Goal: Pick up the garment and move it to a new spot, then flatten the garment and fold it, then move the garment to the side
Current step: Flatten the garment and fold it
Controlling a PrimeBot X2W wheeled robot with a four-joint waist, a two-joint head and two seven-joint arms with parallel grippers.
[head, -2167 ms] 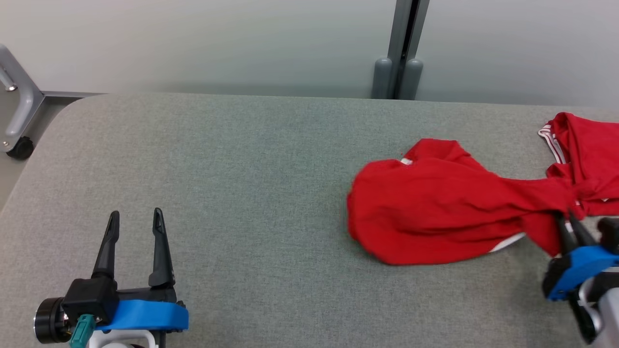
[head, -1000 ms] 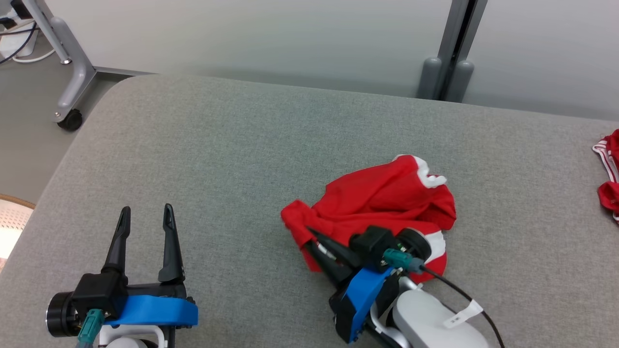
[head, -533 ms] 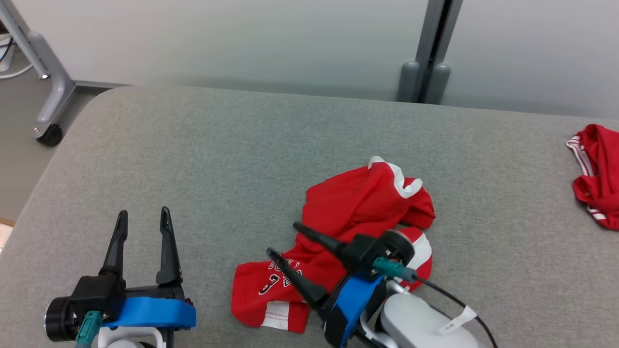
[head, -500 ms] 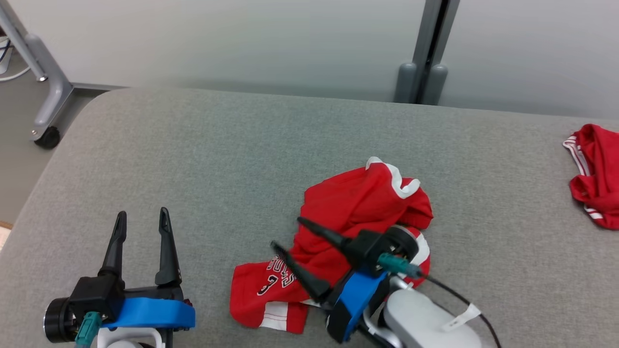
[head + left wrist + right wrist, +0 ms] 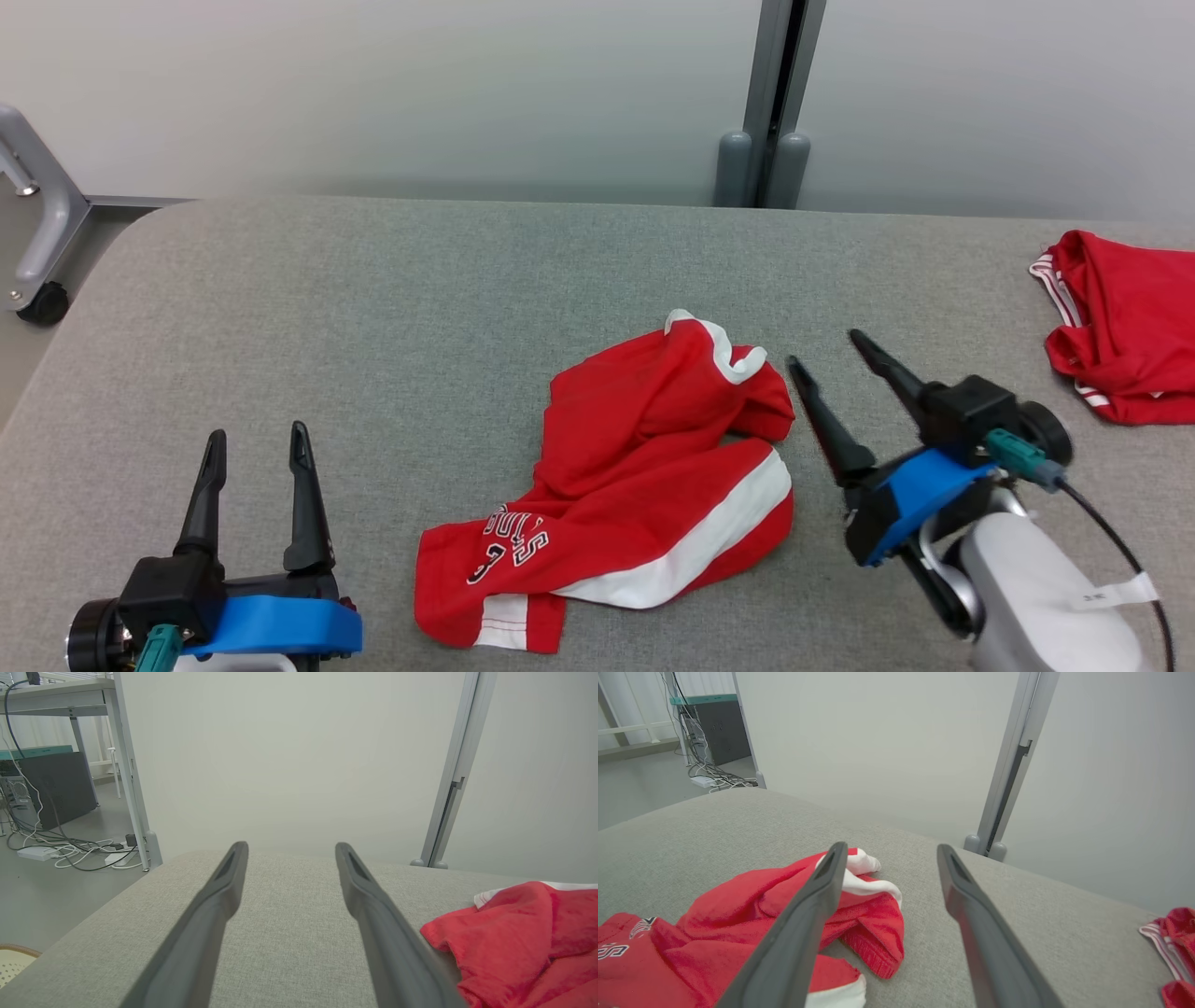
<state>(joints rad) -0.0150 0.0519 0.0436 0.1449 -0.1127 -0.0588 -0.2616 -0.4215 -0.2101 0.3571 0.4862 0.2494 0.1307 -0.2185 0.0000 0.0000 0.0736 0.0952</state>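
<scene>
One red garment (image 5: 635, 467) lies crumpled just left of the right tool (image 5: 823, 348).

Light: bright, even, diffuse.
Shadows: soft, faint beneath the garment (image 5: 644, 467).
Focus: fingers (image 5: 969, 914) slightly blurred in wrist views.

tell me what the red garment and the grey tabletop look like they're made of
Red garment: a thin, soft knit, likely synthetic sportswear fabric, matte; it slumps in loose folds, with white trim and printed lettering.
Grey tabletop: seemingly covered in woven, felt-like cloth, matte; a fine heathered weave shows and the corner is rounded.
</scene>
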